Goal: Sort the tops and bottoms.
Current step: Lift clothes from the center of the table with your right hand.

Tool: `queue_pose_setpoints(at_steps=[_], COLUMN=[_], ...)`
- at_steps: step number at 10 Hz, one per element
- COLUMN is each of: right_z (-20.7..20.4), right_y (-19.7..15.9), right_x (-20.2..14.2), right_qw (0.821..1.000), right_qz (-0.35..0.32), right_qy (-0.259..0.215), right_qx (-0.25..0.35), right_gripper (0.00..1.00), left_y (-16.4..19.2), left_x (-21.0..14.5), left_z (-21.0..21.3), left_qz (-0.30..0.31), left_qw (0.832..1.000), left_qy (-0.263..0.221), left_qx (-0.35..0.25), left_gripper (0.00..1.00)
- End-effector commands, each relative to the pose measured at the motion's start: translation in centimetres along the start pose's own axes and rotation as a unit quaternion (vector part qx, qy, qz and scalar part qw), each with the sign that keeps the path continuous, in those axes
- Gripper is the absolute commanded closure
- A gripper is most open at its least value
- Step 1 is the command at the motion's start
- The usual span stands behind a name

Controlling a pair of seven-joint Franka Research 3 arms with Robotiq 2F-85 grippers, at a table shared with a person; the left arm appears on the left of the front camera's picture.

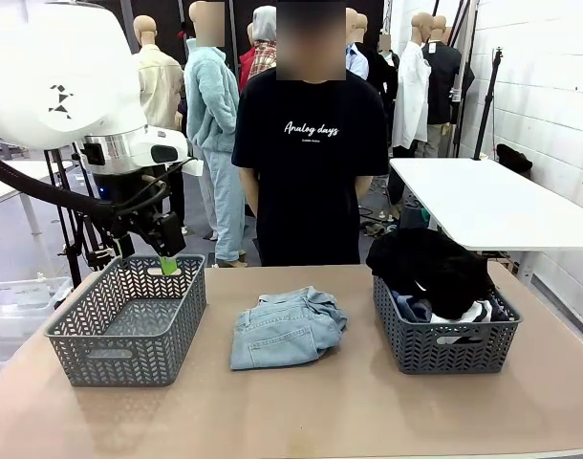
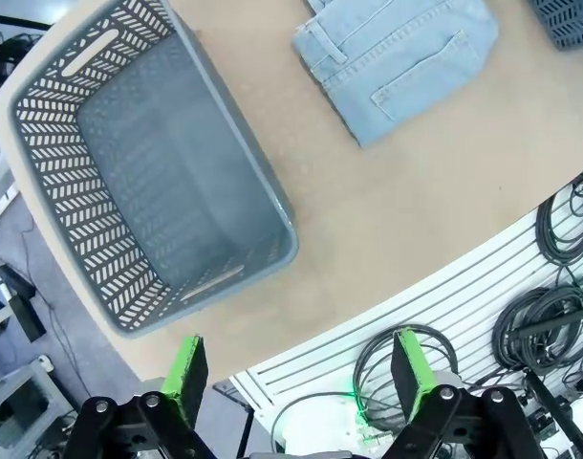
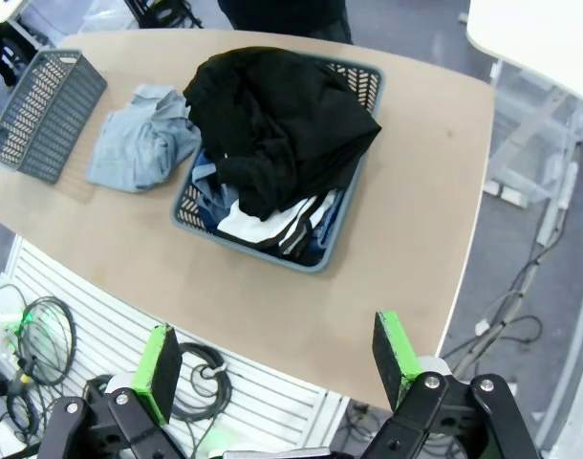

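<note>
Jeans (image 1: 286,327), the pale washed pair, lay folded on the table (image 1: 301,411) nearest the camera, between the two baskets and touching neither. They looked like the obvious next pick: loose, alone, nothing on top of them. A good grasp would take a thick fold near the waistband or the pocket seam rather than a single layer, so the denim lifted as one bundle and did not unroll on the way over.

To their left stood the empty basket (image 1: 127,320), a likely home for bottoms (a judgement only). To their right the full basket (image 1: 446,335) held the rest, heaped: the black top (image 1: 427,263) draped over the pile, the striped white top (image 3: 272,225) under it, and dark denim (image 3: 210,177) at the rim.

High by the empty basket's near end hung the left gripper (image 1: 166,264), fingers spread and holding nothing. High above the table's near edge the right gripper (image 3: 272,368) was likewise spread wide and empty. Either should descend straight onto the fold, clear of basket rims.
</note>
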State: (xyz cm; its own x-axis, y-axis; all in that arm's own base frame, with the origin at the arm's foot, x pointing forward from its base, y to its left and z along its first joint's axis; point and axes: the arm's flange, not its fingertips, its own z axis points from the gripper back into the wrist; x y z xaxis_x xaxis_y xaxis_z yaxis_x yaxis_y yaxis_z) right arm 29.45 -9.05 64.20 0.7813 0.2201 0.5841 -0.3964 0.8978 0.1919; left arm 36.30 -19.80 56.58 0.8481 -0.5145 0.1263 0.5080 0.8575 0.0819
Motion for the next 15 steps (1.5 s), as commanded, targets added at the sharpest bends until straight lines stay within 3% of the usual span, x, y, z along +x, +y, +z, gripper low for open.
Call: queue_pose_setpoints(at_steps=[1, 6, 9, 10, 11, 13, 14, 15], right_z=[-0.9, -13.4, -21.8, -21.8, -21.6, -21.6, -22.9, -22.9], right_y=[1.6, 12.1, 17.6, 17.6, 17.7, 17.7, 18.2, 19.0], right_x=[1.8, 12.8, 13.3, 12.9, 12.7, 12.7, 12.8, 11.4], right_qw=[0.999, 0.965, 0.944, 0.944, 0.95, 0.95, 0.949, 0.96], right_qz=[0.029, 0.175, 0.23, 0.241, 0.206, 0.206, 0.214, 0.191], right_qy=[-0.009, 0.05, 0.139, 0.149, 0.114, 0.114, 0.13, 0.122], right_qx=[0.031, 0.19, 0.191, 0.168, 0.203, 0.203, 0.191, 0.161], right_gripper=[0.0, 0.0, 0.0, 0.0, 0.0, 0.0, 0.0, 0.0], left_y=[0.1, 0.1, 0.1, 0.1, 0.1, 0.1, 0.1, 0.1], left_x=[0.1, 0.1, 0.1, 0.1, 0.1, 0.1, 0.1, 0.1], left_z=[0.3, 0.3, 0.3, 0.3, 0.3, 0.3, 0.3, 0.3], left_qz=[0.0, 0.0, 0.0, 0.0, 0.0, 0.0, 0.0, 0.0], left_qw=[1.0, 1.0, 1.0, 1.0, 1.0, 1.0, 1.0, 1.0], left_qy=[-0.007, -0.007, -0.007, -0.007, -0.007, -0.007, -0.007, -0.007], left_qx=[0.004, 0.004, 0.004, 0.004, 0.004, 0.004, 0.004, 0.004], left_gripper=[0.0, 0.0, 0.0, 0.0, 0.0, 0.0, 0.0, 0.0])
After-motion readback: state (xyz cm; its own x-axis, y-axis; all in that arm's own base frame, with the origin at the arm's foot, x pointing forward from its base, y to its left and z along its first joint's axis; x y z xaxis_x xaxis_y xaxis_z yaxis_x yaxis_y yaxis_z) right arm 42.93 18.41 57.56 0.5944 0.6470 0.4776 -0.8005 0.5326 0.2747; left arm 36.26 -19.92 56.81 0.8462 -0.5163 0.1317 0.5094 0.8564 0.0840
